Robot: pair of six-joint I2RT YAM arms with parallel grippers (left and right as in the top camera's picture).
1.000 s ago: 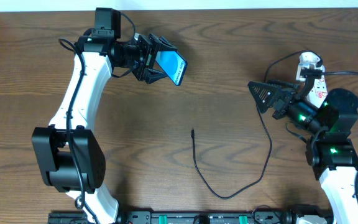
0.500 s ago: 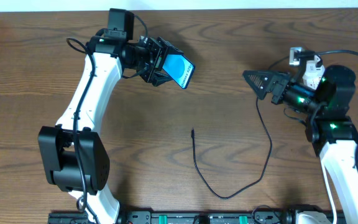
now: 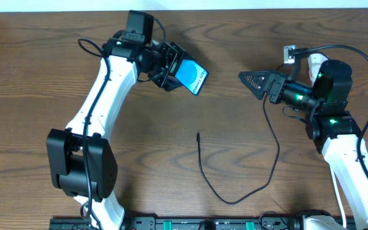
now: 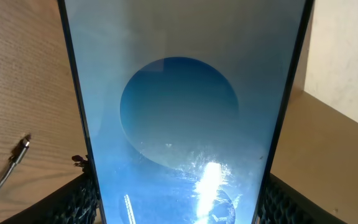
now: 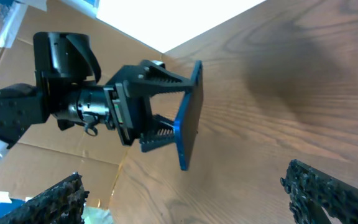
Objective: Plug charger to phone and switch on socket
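My left gripper (image 3: 171, 67) is shut on the phone (image 3: 191, 78) and holds it above the table at the back middle, blue screen up. In the left wrist view the phone (image 4: 179, 112) fills the frame between the fingers (image 4: 179, 208). The charger (image 3: 200, 163) lies on the table in a loop, its plug tip (image 3: 198, 135) below the phone; the tip also shows in the left wrist view (image 4: 22, 146). My right gripper (image 3: 251, 80) is open and empty, pointing left at the phone (image 5: 188, 118). The socket (image 3: 316, 62) is mostly hidden behind the right arm.
A small grey camera (image 3: 290, 52) with a black cable sits on my right wrist. The table's back edge meets a white wall (image 3: 235, 4). Cardboard (image 5: 73, 162) shows beyond the table in the right wrist view.
My left arm has carried the phone to the right and slightly forward. My right arm has swung left and toward the back, its gripper now nearer the phone.
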